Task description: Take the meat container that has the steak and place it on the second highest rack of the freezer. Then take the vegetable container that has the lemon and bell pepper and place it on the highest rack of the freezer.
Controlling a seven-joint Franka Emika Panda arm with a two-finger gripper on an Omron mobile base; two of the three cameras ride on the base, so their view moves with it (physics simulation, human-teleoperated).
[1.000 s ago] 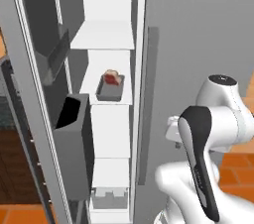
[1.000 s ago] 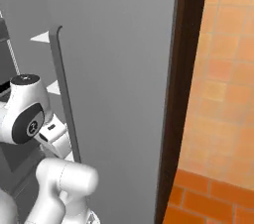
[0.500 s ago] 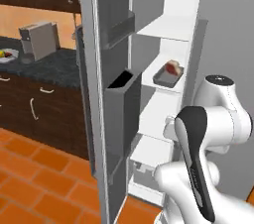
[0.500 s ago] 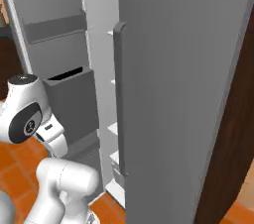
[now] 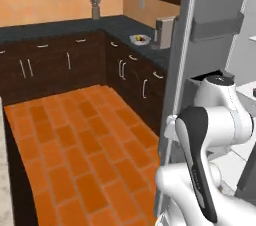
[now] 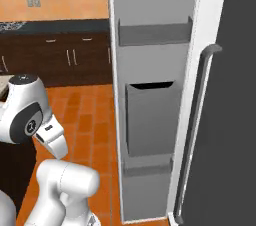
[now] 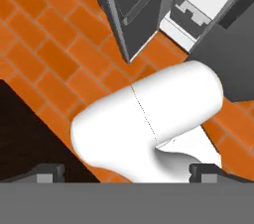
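My fingers (image 7: 126, 171) spread wide and empty, aimed down at floor; freezer (image 6: 165, 95) just beside them, vegetable container likely away across the kitchen.

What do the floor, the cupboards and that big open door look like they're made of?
The floor looks like matte orange brick or clay tile, with staggered joints. The cabinets look like dark stained wood with slim metal-looking handles. The freezer door looks like smooth grey plastic or painted metal, with moulded bins; being rendered, it's hard to say.
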